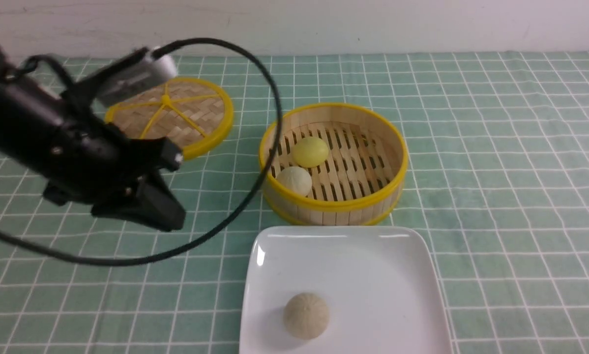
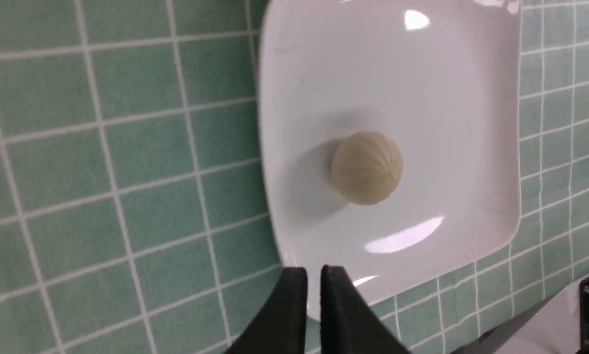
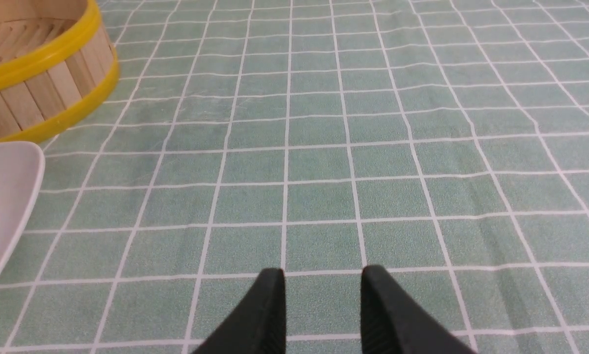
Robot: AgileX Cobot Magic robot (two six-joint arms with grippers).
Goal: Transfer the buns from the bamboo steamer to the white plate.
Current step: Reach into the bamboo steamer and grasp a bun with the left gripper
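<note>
Sitting in the steamer (image 1: 390,169), both buns (image 1: 310,151) await moving; the plate (image 1: 373,268) at 6 o'clock holds only a tan bun (image 1: 306,315). Left tool (image 2: 314,280) is nearly shut and empty; right tool (image 3: 322,280) is part open and empty.

Front view: plate (image 1: 343,265) cut off by the bottom edge, left arm (image 1: 53,142) running out at the left edge and covering part of the lid (image 1: 196,115); its cable (image 1: 270,123) crosses the steamer (image 1: 334,209) rim, and the camera (image 1: 132,76) on the wrist is blurred. Left wrist view: plate's far edge cropped, left gripper (image 2: 314,280) shows only its fingertips, a narrow slit between them, nothing in it. Right wrist view: steamer and plate each show only a corner, and right gripper (image 3: 323,282) shows tips only, gap between them, empty.
</note>
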